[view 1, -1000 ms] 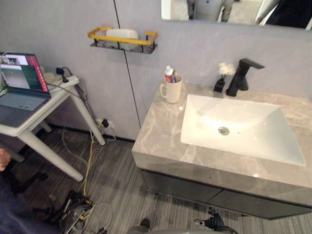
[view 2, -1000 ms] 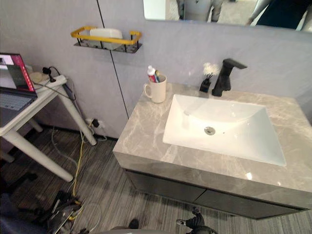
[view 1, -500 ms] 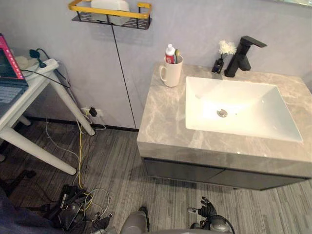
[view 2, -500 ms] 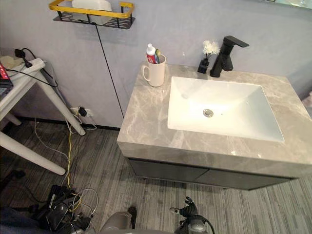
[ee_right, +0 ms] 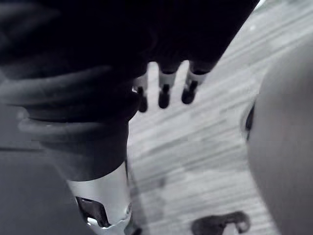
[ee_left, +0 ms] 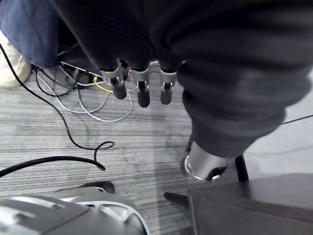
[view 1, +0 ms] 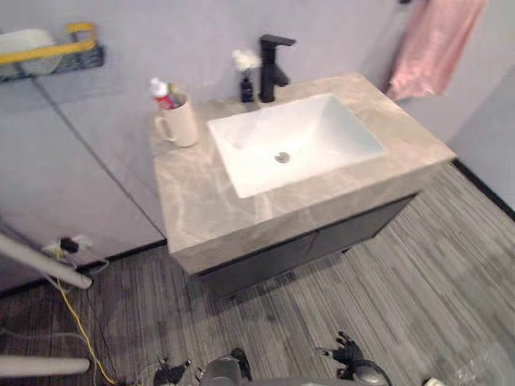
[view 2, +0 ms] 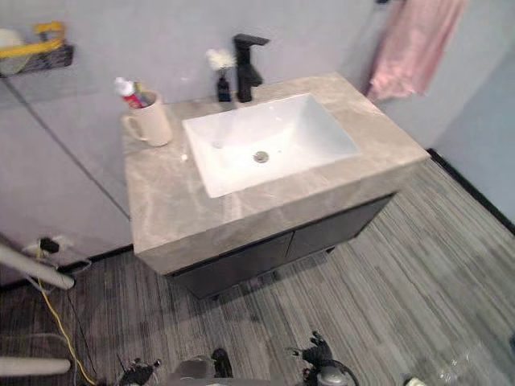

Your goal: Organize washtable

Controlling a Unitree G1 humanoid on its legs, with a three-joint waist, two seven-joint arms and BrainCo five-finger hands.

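Grey veined stone surface, rectangular glossy white sink, cream mug, angular black faucet, soft pink towel, left hand and right hand hanging low, fingers released, grasping nothing.

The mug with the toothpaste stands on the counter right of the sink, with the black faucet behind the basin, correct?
No. The mug with the toothpaste stands on the counter left of the sink, as the left eye view shows; the black faucet is behind the basin.
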